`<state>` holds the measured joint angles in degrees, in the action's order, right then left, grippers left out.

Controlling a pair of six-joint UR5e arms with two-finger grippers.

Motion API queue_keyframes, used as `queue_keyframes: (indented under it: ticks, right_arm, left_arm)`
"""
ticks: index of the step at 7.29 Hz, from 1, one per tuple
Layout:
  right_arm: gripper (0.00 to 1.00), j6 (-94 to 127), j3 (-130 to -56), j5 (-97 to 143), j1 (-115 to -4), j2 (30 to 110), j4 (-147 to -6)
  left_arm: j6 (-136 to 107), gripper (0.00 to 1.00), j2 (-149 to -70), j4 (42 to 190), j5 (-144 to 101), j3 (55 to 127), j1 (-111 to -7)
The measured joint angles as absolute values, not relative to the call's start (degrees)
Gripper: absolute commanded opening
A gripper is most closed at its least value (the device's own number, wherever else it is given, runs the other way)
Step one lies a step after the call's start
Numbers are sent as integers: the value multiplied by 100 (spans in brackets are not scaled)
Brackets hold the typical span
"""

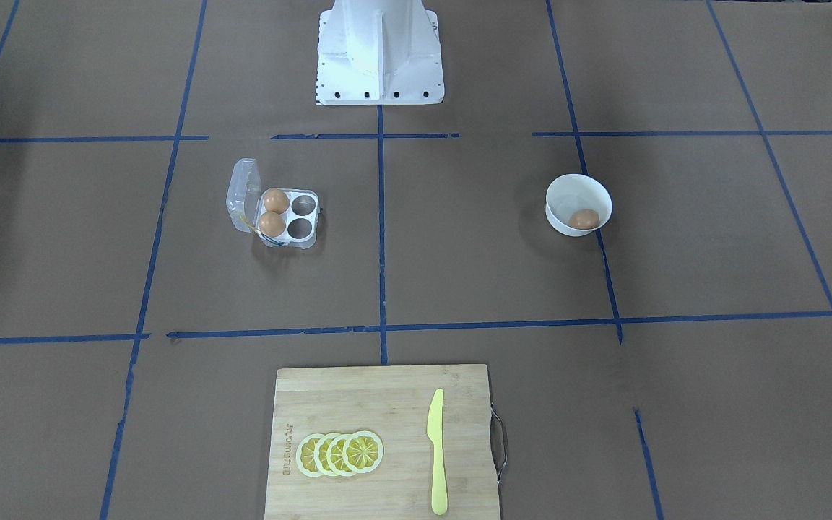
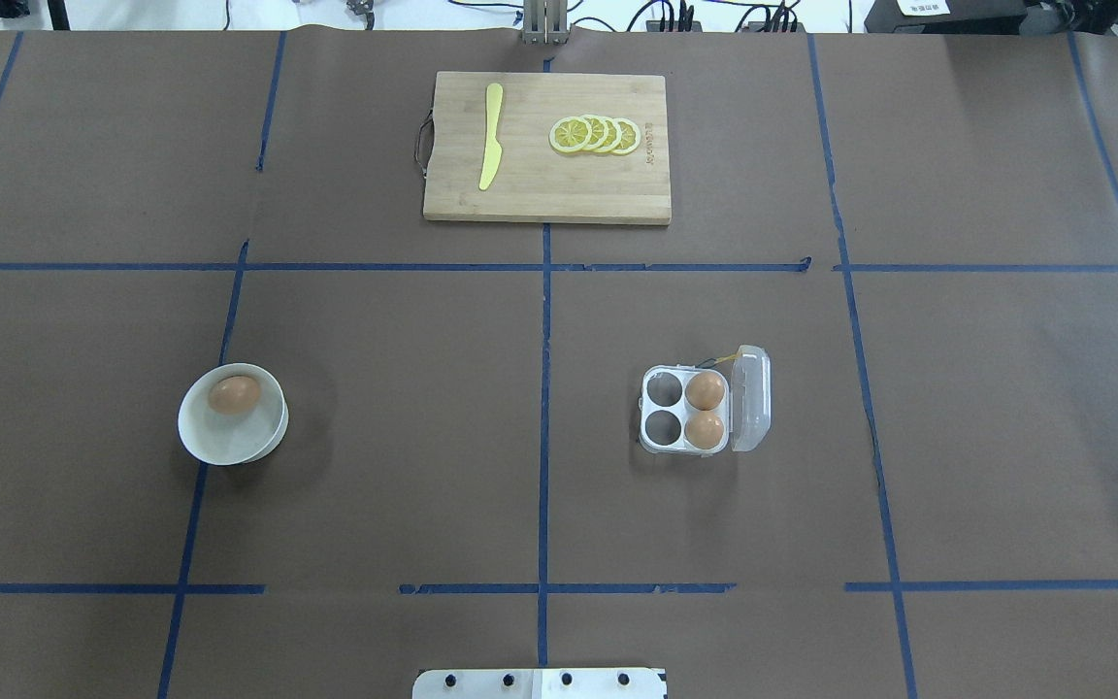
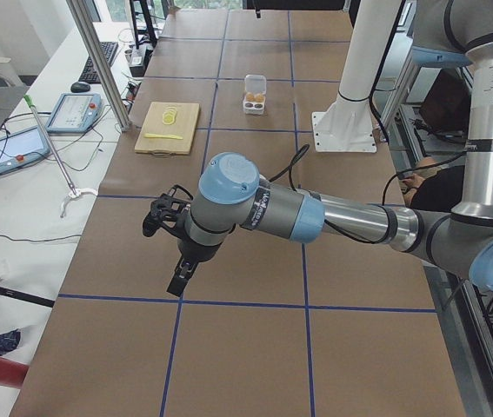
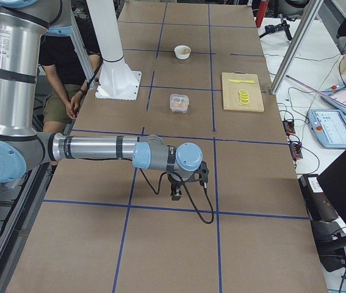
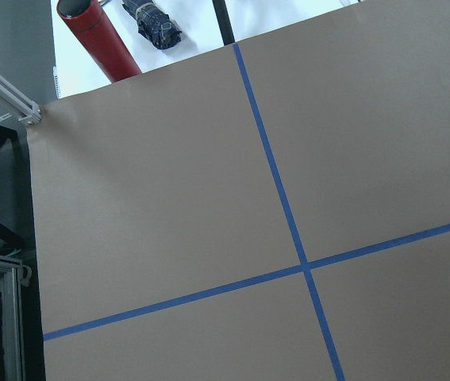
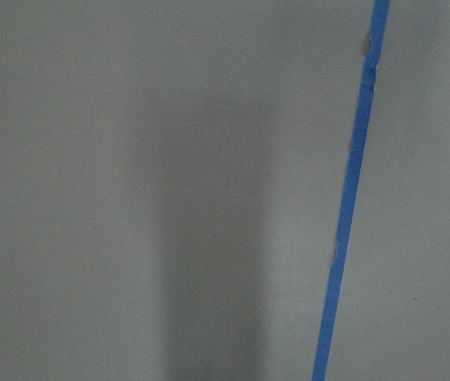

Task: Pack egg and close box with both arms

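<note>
One orange-brown egg (image 2: 234,394) lies in a round white bowl (image 2: 229,445) on the robot's left side; it also shows in the front view (image 1: 584,219). The clear box (image 2: 683,412) stands on the robot's right side with its lid (image 2: 751,398) open. Two eggs fill the cells beside the lid, and the other two cells are empty. My left gripper (image 3: 178,280) shows only in the left side view and my right gripper (image 4: 176,192) in the right side view and at the top edge of the left one. Both hang over bare table far from the box, and I cannot tell whether either is open or shut.
A wooden cutting board (image 2: 546,194) with lemon slices (image 2: 595,135) and a yellow knife (image 2: 491,149) lies at the far middle of the table. The white pedestal (image 1: 378,54) stands at the robot's edge. Blue tape lines cross the brown table.
</note>
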<state>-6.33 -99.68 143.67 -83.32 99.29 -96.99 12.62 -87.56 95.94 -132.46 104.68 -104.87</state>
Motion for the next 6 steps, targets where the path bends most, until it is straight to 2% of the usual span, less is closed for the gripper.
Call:
queue_keyframes:
  ticks: [2, 6]
  right_arm:
    - [100, -593, -9960, 14359, -8332, 9897, -9695]
    - [100, -587, -9944, 14268, -8326, 9696, -9694]
  left_arm:
    - [1228, 100, -8560, 9588, -13241, 10614, -10555]
    - [1211, 100, -8597, 9848, -13260, 10228, -9662]
